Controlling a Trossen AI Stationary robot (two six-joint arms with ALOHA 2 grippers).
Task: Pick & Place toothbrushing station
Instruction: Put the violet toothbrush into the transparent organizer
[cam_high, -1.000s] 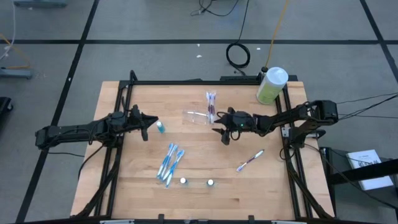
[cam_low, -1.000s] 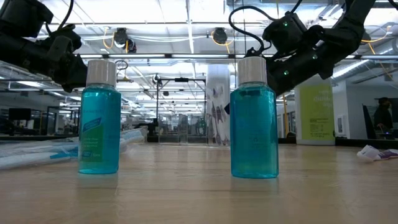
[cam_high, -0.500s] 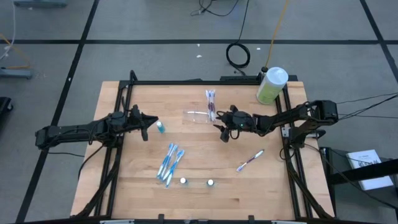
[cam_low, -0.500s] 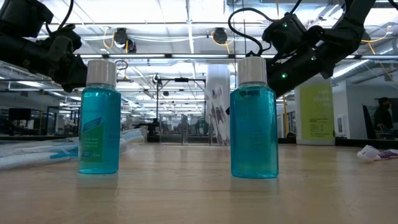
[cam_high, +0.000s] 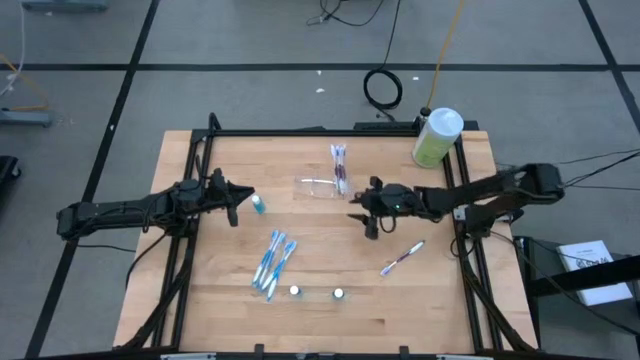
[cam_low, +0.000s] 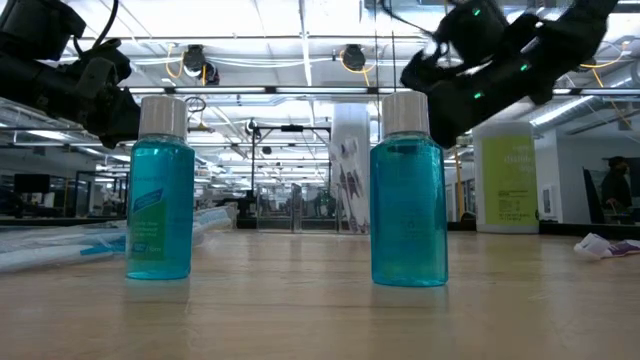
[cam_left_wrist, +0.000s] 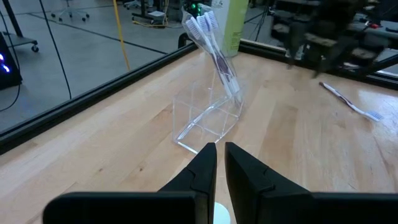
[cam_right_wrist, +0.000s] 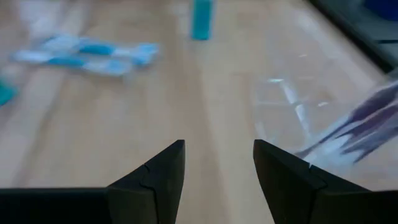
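The toothbrushing station (cam_high: 318, 187), a small clear plastic tray (cam_left_wrist: 208, 121), sits on the wooden table's far middle. Two purple-and-white toothbrushes (cam_left_wrist: 214, 50) stick up out of it at a slant. My right gripper (cam_high: 368, 222) hovers open just right of the tray, above the table, with nothing between its fingers (cam_right_wrist: 219, 168). My left gripper (cam_high: 236, 208) waits at the left, its fingers shut (cam_left_wrist: 221, 157). A small blue bottle (cam_high: 258, 205) stands just beyond its tips.
A green bottle with a white cap (cam_high: 437, 137) stands at the far right corner. Blue toothbrush packs (cam_high: 272, 262) lie near the middle, and a loose purple toothbrush (cam_high: 402, 258) lies to the right. Two small blue bottles (cam_low: 160, 200) (cam_low: 408, 200) stand by the near edge.
My right gripper has risen and drawn back from the tray toward the table's right and near edges, staying open. The tray and its toothbrushes have kept their place.
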